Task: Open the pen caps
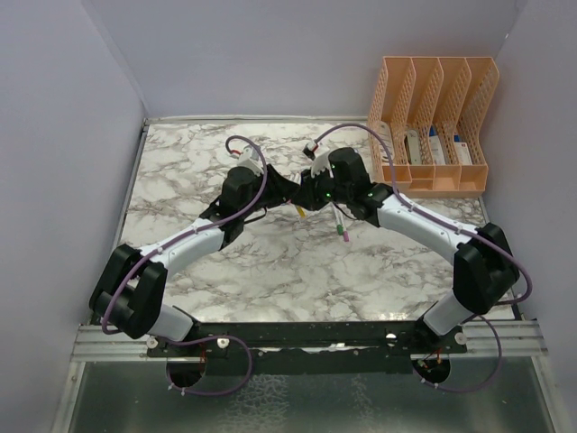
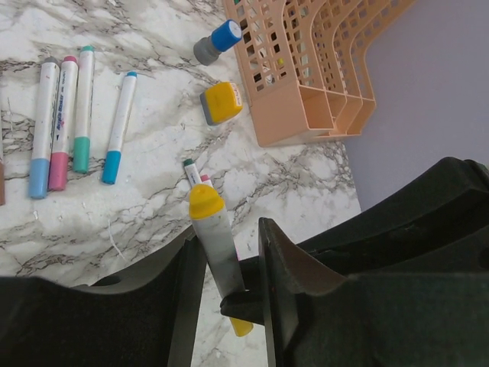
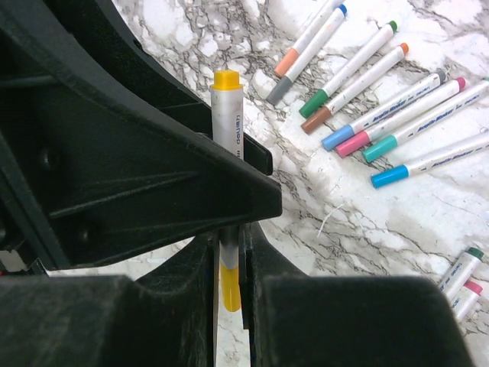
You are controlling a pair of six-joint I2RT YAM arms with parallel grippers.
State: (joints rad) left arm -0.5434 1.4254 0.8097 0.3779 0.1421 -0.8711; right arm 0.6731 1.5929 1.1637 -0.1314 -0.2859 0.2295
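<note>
A thin grey-white pen with a yellow cap on top and a yellow end below hangs between both grippers above the table's middle. My right gripper is shut on its lower part, just above the yellow end. My left gripper straddles the pen's body with the jaws wider than the pen. Several capped pens lie in a row on the marble, also in the right wrist view. Two more pens, green-tipped and pink-tipped, lie close below.
An orange slotted file organiser stands at the back right, also in the left wrist view. A stubby blue item and a stubby yellow item sit beside it. Purple walls enclose the marble table.
</note>
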